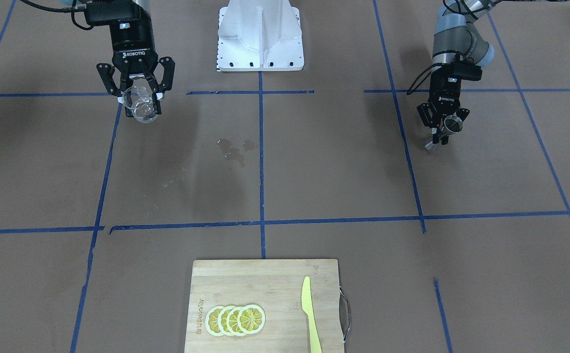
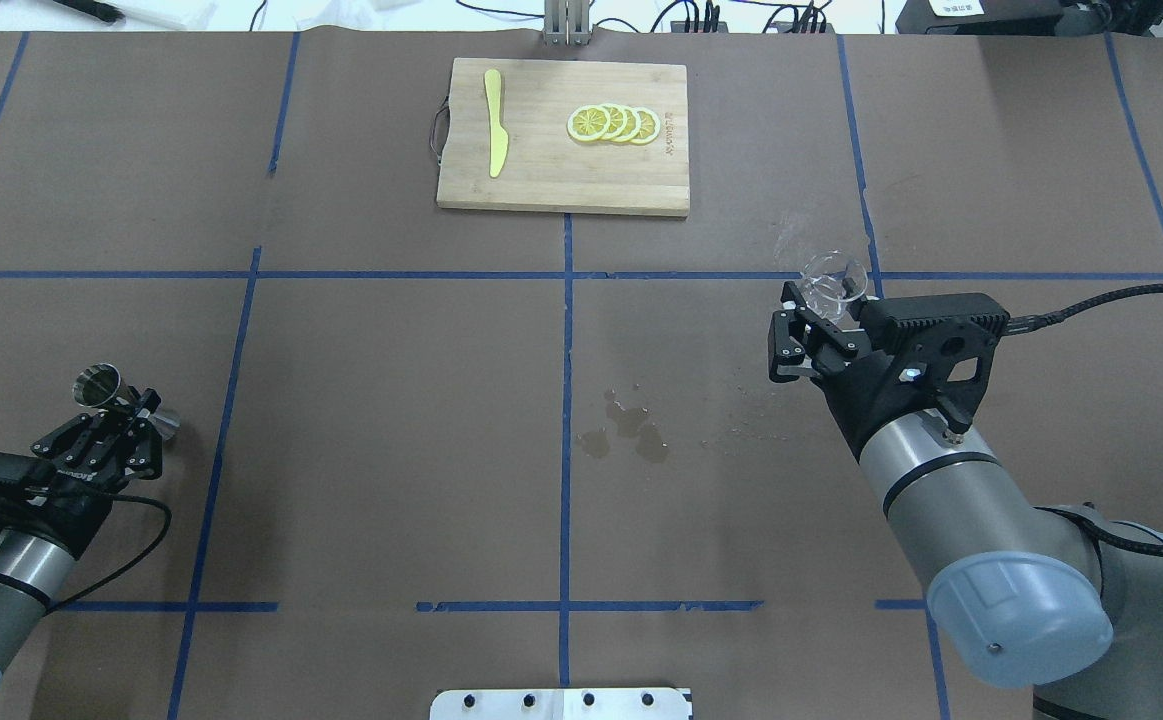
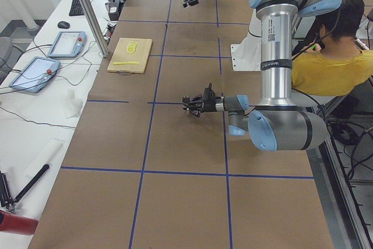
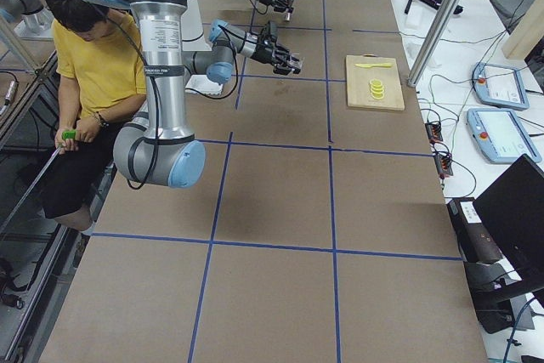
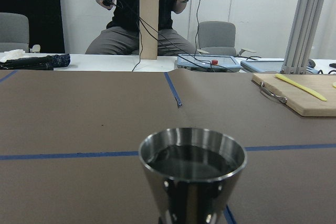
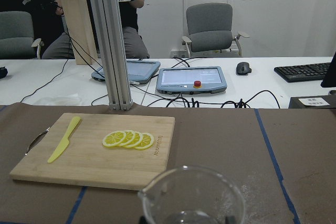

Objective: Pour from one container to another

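Note:
My right gripper [image 1: 140, 109] is shut on the small clear glass cup [image 1: 139, 102], held upright above the table on my right side. From overhead the cup [image 2: 834, 279] sticks out past the right gripper [image 2: 821, 303]. The right wrist view shows the cup's rim [image 6: 191, 195] and very little inside. My left gripper [image 1: 440, 134] is shut on the waist of the steel jigger [image 1: 451, 125], far off on my left side. The jigger [image 2: 99, 384] stands upright in the left gripper [image 2: 134, 412]. Its top cone [image 5: 192, 174] holds dark liquid close to the rim.
A small puddle [image 2: 627, 428] wets the brown paper mid-table, with fine droplets [image 2: 741, 425] to its right. At the far edge lies a wooden cutting board [image 2: 541, 175] with lemon slices [image 2: 613, 123] and a yellow knife [image 2: 495, 120]. The robot's white base [image 1: 260, 37] is between the arms.

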You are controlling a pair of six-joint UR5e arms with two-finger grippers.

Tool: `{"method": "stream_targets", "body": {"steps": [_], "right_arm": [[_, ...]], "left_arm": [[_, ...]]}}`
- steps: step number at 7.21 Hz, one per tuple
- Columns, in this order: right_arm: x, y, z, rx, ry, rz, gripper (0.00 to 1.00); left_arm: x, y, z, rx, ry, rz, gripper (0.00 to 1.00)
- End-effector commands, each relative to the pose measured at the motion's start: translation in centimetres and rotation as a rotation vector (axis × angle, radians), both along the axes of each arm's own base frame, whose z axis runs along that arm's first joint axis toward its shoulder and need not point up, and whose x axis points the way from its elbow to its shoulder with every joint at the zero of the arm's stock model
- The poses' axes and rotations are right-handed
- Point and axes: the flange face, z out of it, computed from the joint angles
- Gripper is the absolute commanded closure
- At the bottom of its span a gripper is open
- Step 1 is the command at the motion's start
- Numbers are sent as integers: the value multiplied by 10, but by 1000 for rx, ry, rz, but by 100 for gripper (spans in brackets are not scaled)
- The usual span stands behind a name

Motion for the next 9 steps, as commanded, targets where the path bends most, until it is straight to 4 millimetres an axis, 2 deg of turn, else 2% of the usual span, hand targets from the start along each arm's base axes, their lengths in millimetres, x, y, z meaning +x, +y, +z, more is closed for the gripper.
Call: {"method": "stream_targets", "body": {"steps": [1,9], "right_arm": [[0,0,-1,0,-1,0,100],[2,1,-4,2,-10,0,100]], "left_arm": [[2,3,1,0,-3,9,100],[7,9,6,-2,-19,24,100]]}}
